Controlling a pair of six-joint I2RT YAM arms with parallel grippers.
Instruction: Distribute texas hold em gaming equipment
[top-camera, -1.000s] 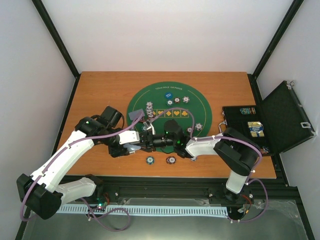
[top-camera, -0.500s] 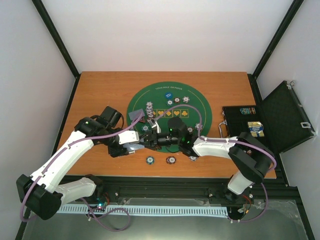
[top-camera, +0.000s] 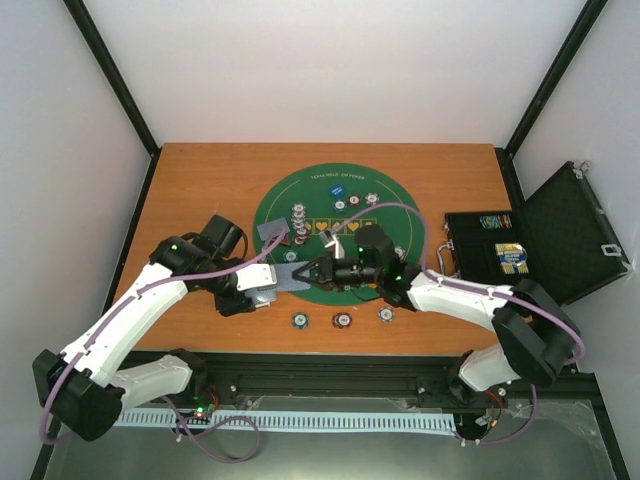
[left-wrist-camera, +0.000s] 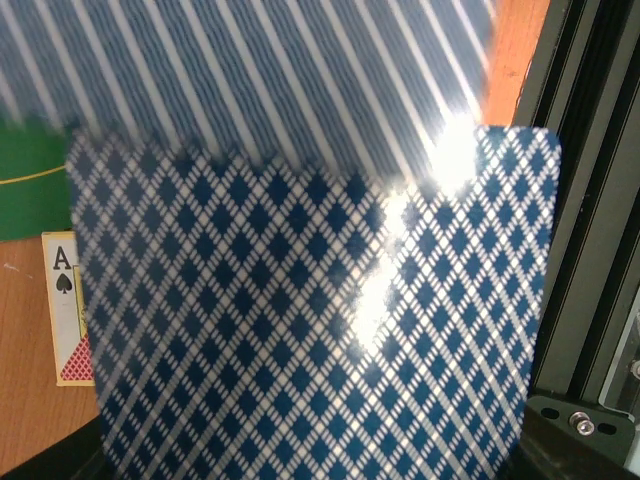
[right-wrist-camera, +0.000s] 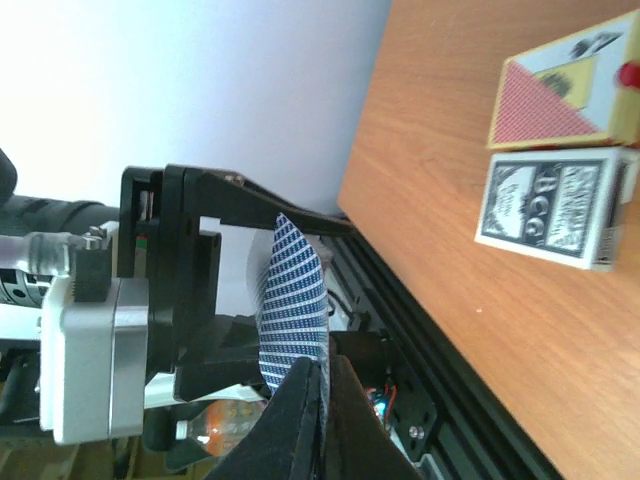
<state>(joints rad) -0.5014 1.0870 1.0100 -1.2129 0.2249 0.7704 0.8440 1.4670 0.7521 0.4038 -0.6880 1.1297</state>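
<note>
My left gripper (top-camera: 268, 288) hovers over the table's near left part, shut on a deck of blue diamond-backed playing cards (left-wrist-camera: 310, 320); the deck hides its fingers in the left wrist view. My right gripper (right-wrist-camera: 325, 372) is shut on the edge of one card (right-wrist-camera: 295, 290), which bows between the two grippers. From above, that card (top-camera: 291, 277) spans the gap to the right gripper (top-camera: 312, 272). Striped poker chips (top-camera: 343, 320) lie in a row near the front edge. More chips (top-camera: 297, 215) and a blue disc (top-camera: 340, 205) sit on the green mat (top-camera: 400, 215).
Two card boxes lie on the wood, one red and yellow (right-wrist-camera: 555, 95), one dark-patterned (right-wrist-camera: 555, 210). An open black case (top-camera: 560, 235) stands at the right edge. Black frame rails (left-wrist-camera: 590, 200) run along the table's front.
The right gripper has shut on a card and drawn back to the right, pulling the card off the deck. The left arm has held still.
</note>
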